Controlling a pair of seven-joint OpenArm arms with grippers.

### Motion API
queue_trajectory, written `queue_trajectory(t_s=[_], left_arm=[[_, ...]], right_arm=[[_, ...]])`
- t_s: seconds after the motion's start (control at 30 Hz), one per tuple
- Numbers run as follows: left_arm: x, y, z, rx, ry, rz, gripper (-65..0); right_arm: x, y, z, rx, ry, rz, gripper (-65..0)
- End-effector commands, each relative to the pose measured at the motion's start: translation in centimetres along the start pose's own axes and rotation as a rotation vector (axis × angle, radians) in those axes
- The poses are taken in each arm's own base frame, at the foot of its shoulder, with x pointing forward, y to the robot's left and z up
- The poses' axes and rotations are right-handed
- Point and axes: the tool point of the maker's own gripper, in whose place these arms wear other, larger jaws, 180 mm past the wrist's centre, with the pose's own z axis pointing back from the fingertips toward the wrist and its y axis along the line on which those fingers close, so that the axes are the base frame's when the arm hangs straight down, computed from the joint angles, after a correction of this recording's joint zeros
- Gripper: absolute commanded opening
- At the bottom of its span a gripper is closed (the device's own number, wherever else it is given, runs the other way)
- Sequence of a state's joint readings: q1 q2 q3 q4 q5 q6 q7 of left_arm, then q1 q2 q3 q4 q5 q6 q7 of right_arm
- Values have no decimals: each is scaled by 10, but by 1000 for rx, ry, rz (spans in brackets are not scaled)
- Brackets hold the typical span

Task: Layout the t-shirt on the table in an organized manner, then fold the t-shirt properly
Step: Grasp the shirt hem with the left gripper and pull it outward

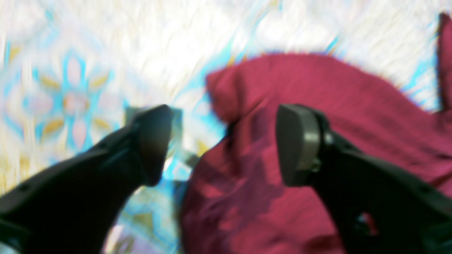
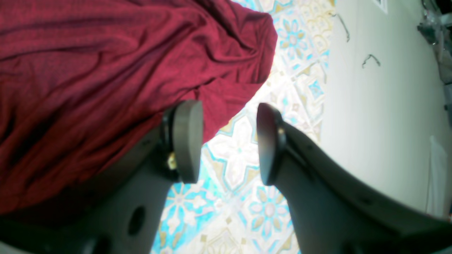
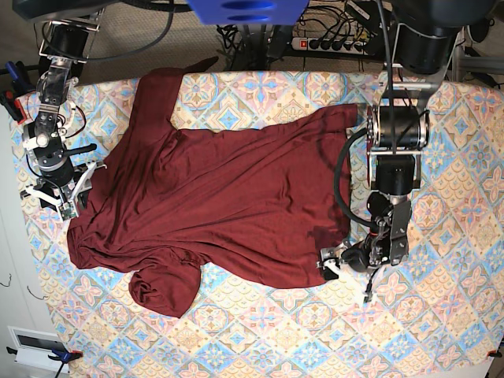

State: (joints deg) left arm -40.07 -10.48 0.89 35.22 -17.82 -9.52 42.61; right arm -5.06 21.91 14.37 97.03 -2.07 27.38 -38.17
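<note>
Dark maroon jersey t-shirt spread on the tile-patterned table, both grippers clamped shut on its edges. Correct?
No. The dark maroon jersey t-shirt lies on the tile-patterned table, but the left gripper and right gripper are open, as both wrist views show.

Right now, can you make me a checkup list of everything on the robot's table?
Surface: table with a pastel tile-pattern cloth, mostly visible around the shirt.
Job's things: t-shirt, dark maroon, spread out but wrinkled, one sleeve bunched at the front edge.
Clutter: nothing seen.
Grippers: left end effector open at the shirt's edge; right end effector open beside the cloth, holding nothing.
Cables: power strip and cords behind the table.
Surroundings: pale floor beside the table.
</note>
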Motion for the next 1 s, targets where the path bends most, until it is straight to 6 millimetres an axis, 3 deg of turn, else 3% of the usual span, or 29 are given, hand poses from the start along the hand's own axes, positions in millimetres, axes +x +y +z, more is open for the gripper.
queue_trajectory(t_s=[0.0, 0.27, 0.43, 0.57, 0.63, 0.77, 0.8, 0.87, 0.97], left_arm=[[30, -8, 7, -26, -74, 6, -151], [-4, -25, -1, -135, -21, 163, -146], [-10, -45, -5, -171, -15, 177, -147], [-4, -49, -6, -174, -52, 178, -164], [-2, -56, -7, -185, -63, 178, -244], [5, -60, -7, -187, -86, 187, -600], [17, -61, -5, -187, -122, 182, -650], [36, -55, -1, -171, -171, 172, -650], [74, -22, 9, -72, -253, 174, -616]], right_arm=[[16, -13, 3, -28, -51, 10, -413], [17, -13, 3, -29, -52, 10, -413], [16, -13, 3, -28, -51, 10, -413], [17, -12, 4, -28, -52, 12, -413], [21, -14, 6, -33, -64, 16, -413], [35, -16, 12, -45, -101, 30, -413], [37, -16, 13, -47, -103, 33, -413], [37, -18, 15, -55, -95, 35, -413], [39, -20, 18, -63, -93, 39, -413]])
